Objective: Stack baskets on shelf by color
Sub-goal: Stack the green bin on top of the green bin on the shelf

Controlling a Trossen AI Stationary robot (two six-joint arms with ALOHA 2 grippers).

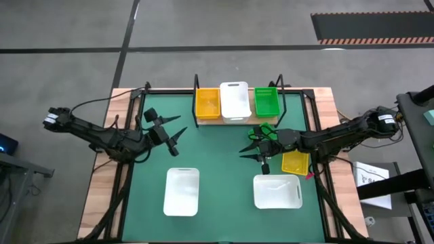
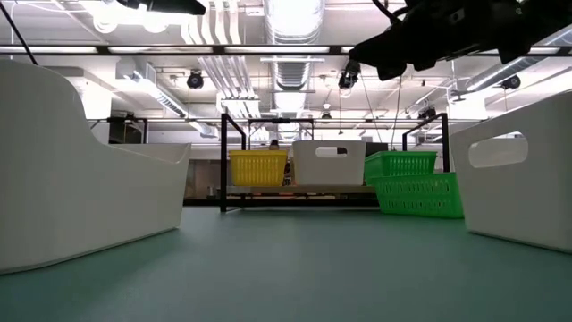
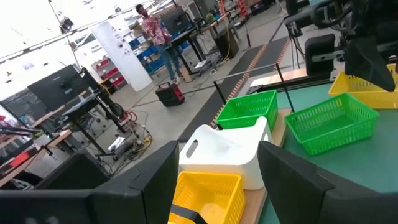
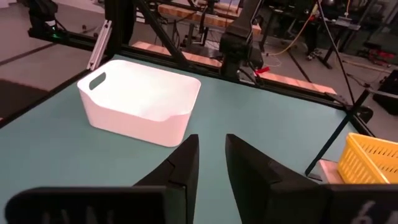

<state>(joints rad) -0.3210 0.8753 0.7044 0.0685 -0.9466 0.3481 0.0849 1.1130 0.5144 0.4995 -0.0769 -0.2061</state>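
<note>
On the wooden shelf [image 1: 203, 120] at the table's far edge, a yellow basket [image 1: 207, 104], a white basket [image 1: 235, 102] and a green basket [image 1: 266, 102] stand side by side. A second green basket [image 3: 333, 121] rests on the mat in front of the shelf's right end, partly under my right arm. Another yellow basket [image 1: 296, 161] lies on the mat at the right. Two white baskets [image 1: 182, 191] [image 1: 277, 192] sit near the front. My right gripper [image 4: 211, 152] hovers over the mat, narrowly open and holding nothing. My left gripper [image 3: 214, 177] is raised at the left, half open.
Thin black posts [image 1: 196, 85] rise at the shelf's ends. The green mat [image 1: 217, 159] is bare between the two arms. The right arm [image 1: 339, 135] reaches in over the table's right edge. A person [image 3: 151, 31] stands far off in the room behind.
</note>
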